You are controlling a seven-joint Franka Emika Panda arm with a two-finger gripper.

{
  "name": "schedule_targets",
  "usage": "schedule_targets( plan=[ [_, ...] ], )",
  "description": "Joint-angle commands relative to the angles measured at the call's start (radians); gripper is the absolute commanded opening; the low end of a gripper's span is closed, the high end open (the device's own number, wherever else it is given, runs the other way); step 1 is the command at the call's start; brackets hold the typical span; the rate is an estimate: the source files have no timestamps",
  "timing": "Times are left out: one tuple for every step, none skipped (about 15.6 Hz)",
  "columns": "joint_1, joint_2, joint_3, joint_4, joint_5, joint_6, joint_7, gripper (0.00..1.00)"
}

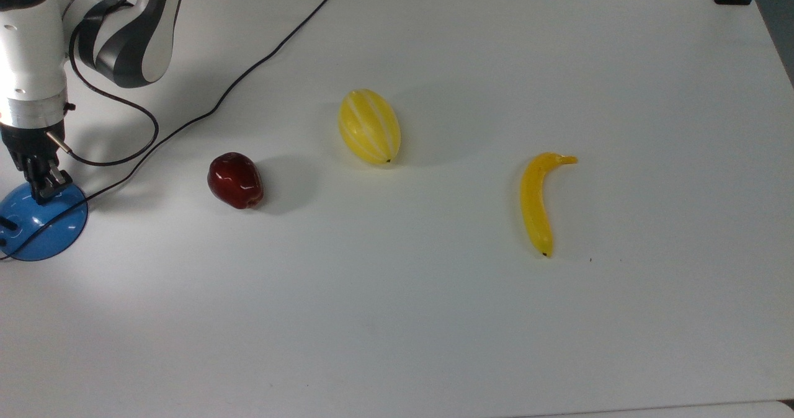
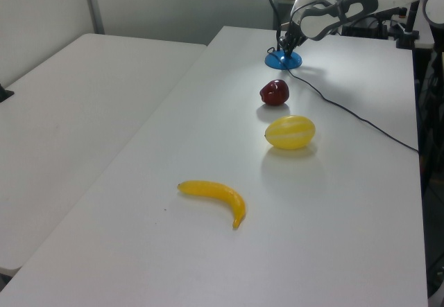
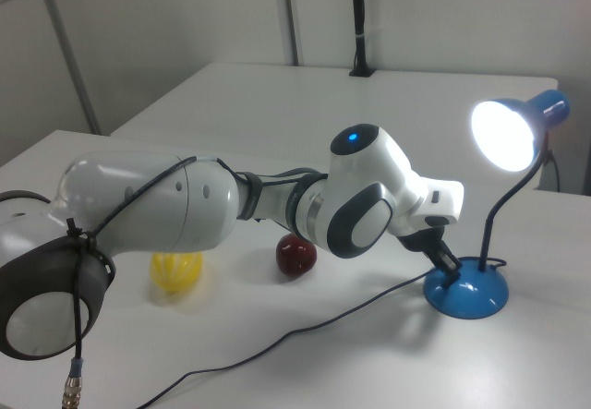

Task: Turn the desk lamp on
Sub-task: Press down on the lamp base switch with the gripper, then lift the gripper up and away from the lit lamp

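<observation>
The desk lamp [image 1: 40, 222] sits at the far 9 o'clock edge of the white desk [image 1: 471, 319] in the top view, and the edge of that view cuts off part of its blue round base. In the right view its blue base [image 3: 466, 292] holds up a thin bent neck, and the blue shade [image 3: 517, 130] glows bright white. The end effector [image 1: 42, 185] points down at the base, at about the base's 12 o'clock rim in the top view. Its tip looks to be on the base or just above it; I cannot tell which. I also cannot tell how far apart its two fingers are, since they look like one dark lump, and it has hold of nothing that can be seen. A thin black cord [image 1: 248, 74] runs from the base toward 1 o'clock across the desk. A dark red fruit [image 1: 235, 180] lies near the lamp, toward 3 o'clock. Farther that way lie a yellow striped melon [image 1: 369, 126] and a banana [image 1: 537, 202], well apart from each other. In the right view the big white arm [image 3: 185, 208] hides only the top of the melon.
</observation>
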Motion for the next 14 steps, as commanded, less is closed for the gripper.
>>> schedule_targets(
  plan=[
    [0.013,-0.06,-0.009,-0.046,-0.025,0.024,0.021,0.14],
    [0.031,-0.1,-0.009,-0.086,-0.025,0.021,0.021,0.17],
    [0.05,-0.142,-0.009,-0.13,-0.023,0.016,0.022,0.19],
    [0.068,-0.182,-0.009,-0.173,-0.022,0.013,0.022,0.22],
    [0.086,-0.223,-0.009,-0.218,-0.02,0.004,0.022,0.26],
    [0.103,-0.258,-0.009,-0.255,-0.02,-0.013,0.022,0.33],
    [0.125,-0.289,-0.009,-0.278,-0.02,-0.042,0.022,0.41],
    [0.145,-0.317,-0.009,-0.292,-0.02,-0.086,0.022,0.49],
    [0.166,-0.344,-0.011,-0.3,-0.02,-0.143,0.024,0.58],
    [0.185,-0.375,-0.011,-0.307,-0.019,-0.203,0.03,0.68],
    [0.218,-0.421,-0.011,-0.313,-0.015,-0.304,0.033,0.79],
    [0.238,-0.449,-0.011,-0.315,-0.012,-0.377,0.033,0.85],
    [0.258,-0.473,-0.011,-0.318,-0.011,-0.442,0.03,0.91],
    [0.277,-0.496,-0.009,-0.323,-0.009,-0.491,0.024,0.96]
  ],
)
